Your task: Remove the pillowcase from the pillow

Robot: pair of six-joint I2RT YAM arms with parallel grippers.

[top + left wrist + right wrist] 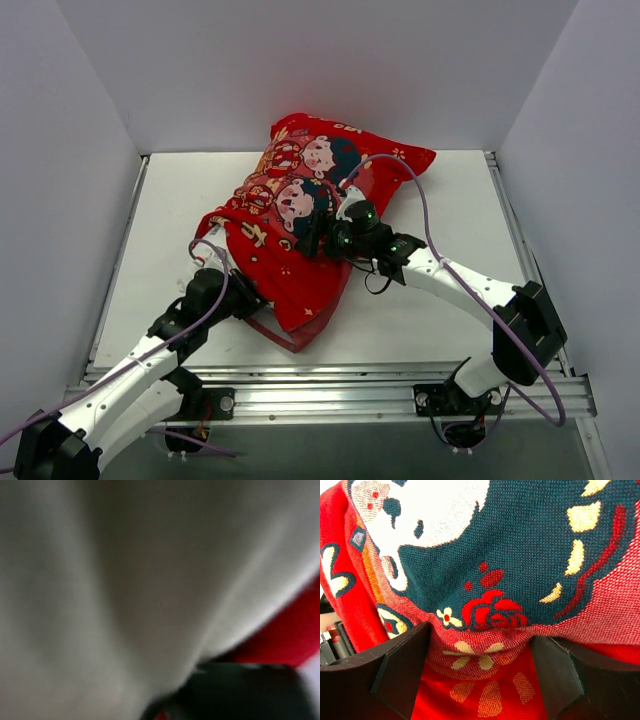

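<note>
Because the left gripper (232,294) hides at the pillowcase (300,190) edge, pressed to the white pillow (125,580), I cannot tell its grip. On the table (450,310) middle, the right gripper (480,640) is open around red cloth; pull slowly.

From above, light is bright and even, shadows soft. My left wrist sees the pillow (125,580) all blurry, dark at 5 o'clock. My right wrist sees the pillowcase (510,565) sharp.
</note>
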